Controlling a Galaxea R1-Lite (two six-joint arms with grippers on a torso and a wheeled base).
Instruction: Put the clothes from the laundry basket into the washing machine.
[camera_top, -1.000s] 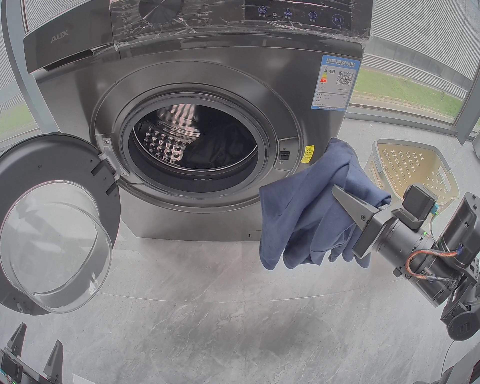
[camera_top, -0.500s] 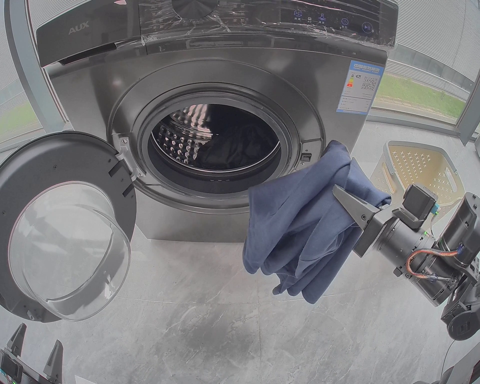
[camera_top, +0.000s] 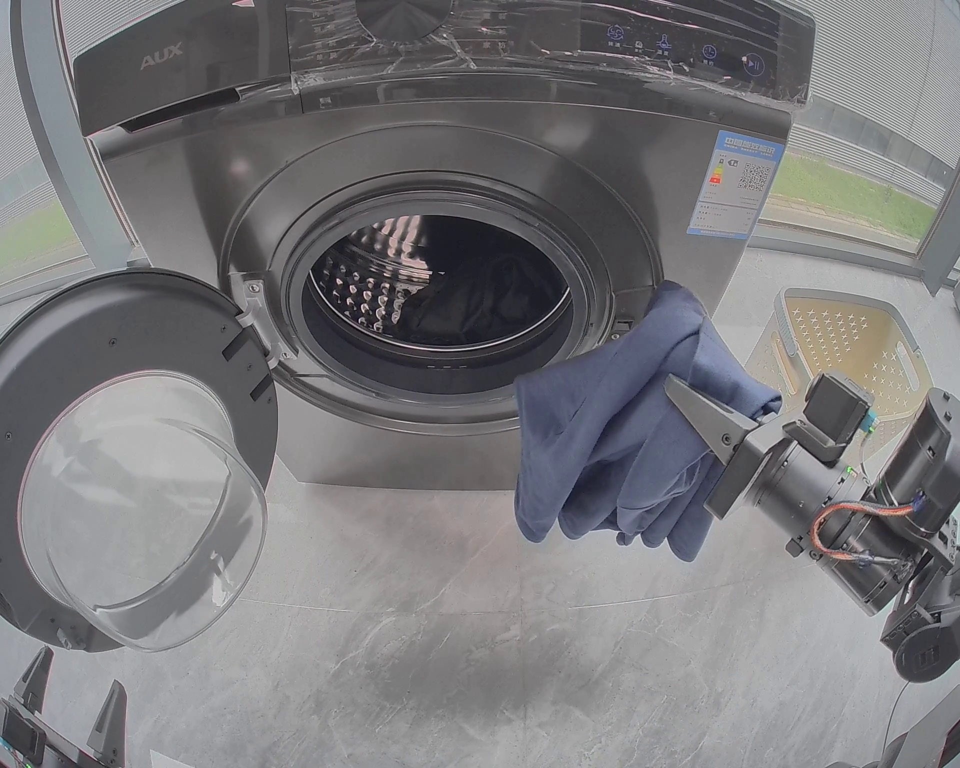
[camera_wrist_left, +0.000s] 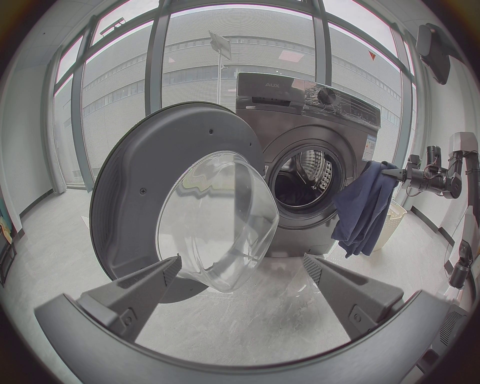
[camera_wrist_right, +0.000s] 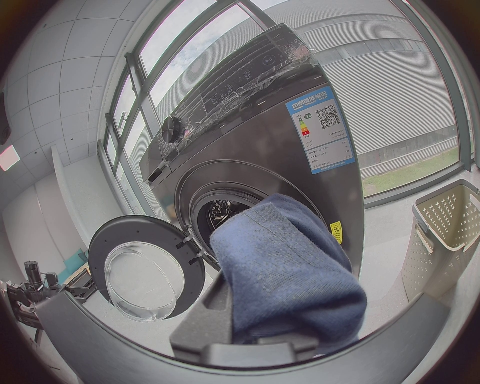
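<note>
**Blue garment held up at the washer's mouth**

Head view: the right gripper (camera_top: 710, 408), right of centre, was clamped on a blue garment (camera_top: 600, 440) that hung off the floor, just beside the open drum of the washing machine (camera_top: 480, 140). A dark item (camera_top: 485, 300) lay inside the drum. The door (camera_top: 130, 340) stood swung open at left, and the laundry basket (camera_top: 850, 345) sat at the right edge.

Left wrist view: the left gripper (camera_wrist_left: 240, 262) was spread wide, holding nothing, near the door.

Right wrist view: the cloth was bunched in that grip, with the drum opening beyond.
</note>
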